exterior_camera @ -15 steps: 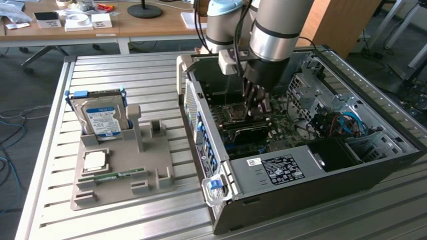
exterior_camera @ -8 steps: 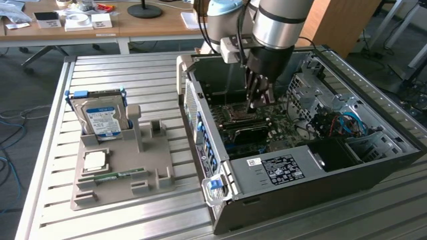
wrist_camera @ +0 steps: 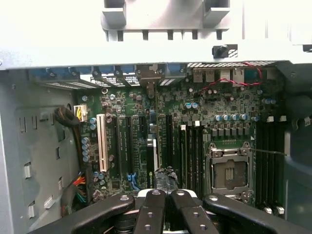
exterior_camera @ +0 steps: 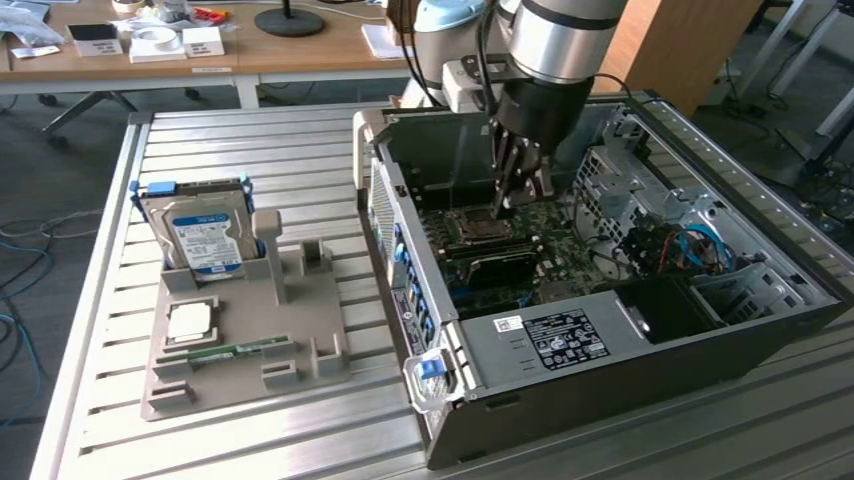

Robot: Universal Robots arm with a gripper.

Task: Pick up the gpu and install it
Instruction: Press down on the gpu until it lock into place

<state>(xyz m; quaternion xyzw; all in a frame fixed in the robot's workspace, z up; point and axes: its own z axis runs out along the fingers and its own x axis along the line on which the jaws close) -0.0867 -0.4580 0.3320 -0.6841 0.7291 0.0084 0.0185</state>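
The gripper (exterior_camera: 518, 195), fingers pressed together and pinching nothing visible, is hanging inside the open computer case (exterior_camera: 747, 300), just above its green motherboard (wrist_camera: 195, 126).

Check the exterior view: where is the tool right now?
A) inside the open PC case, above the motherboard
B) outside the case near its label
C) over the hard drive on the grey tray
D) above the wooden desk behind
A: the tool hangs down inside the open PC case, just over the motherboard, while the hard drive stands apart on the grey tray.
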